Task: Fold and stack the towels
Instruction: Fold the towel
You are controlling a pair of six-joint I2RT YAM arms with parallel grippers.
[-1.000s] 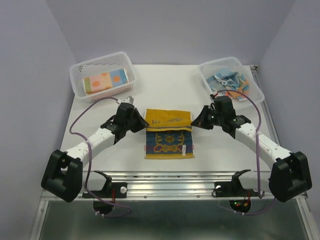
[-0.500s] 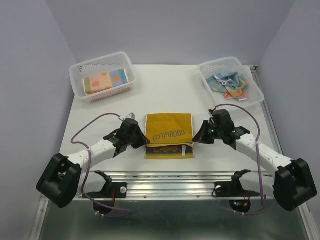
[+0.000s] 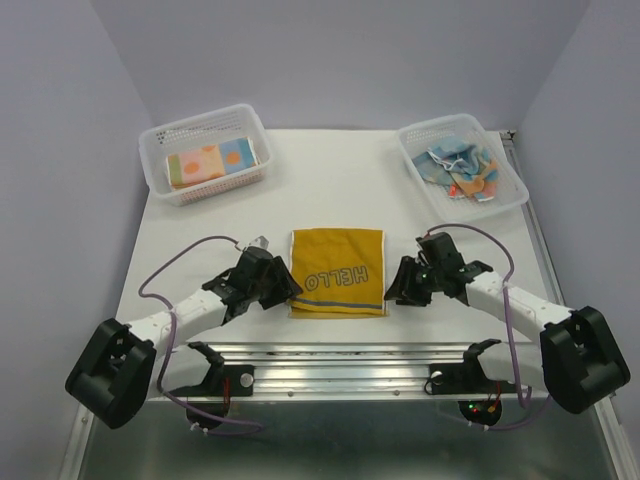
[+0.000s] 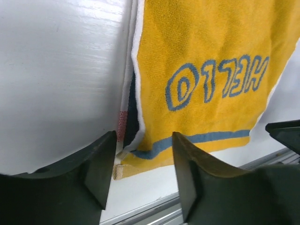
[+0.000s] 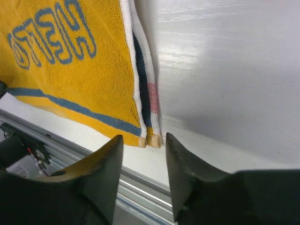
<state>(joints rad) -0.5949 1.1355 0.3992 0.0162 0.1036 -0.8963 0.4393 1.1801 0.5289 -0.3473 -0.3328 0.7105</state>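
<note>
A mustard yellow towel lies folded in half near the table's front edge, blue mirrored lettering facing up. Its near corners show dark blue and white layers underneath, seen in the left wrist view and the right wrist view. My left gripper stands open at the towel's near left corner, holding nothing. At the near right corner my right gripper is also open, its fingers apart from the cloth. A folded towel lies in the back left basket, and several loose towels in the back right one.
The white perforated left basket and right basket stand at the table's back corners. A metal rail runs along the front edge just below the folded towel.
Both grippers carried the towel's far edge toward the front edge, covering the blue patterned side with the yellow one. Both then opened and let go of the corners.
</note>
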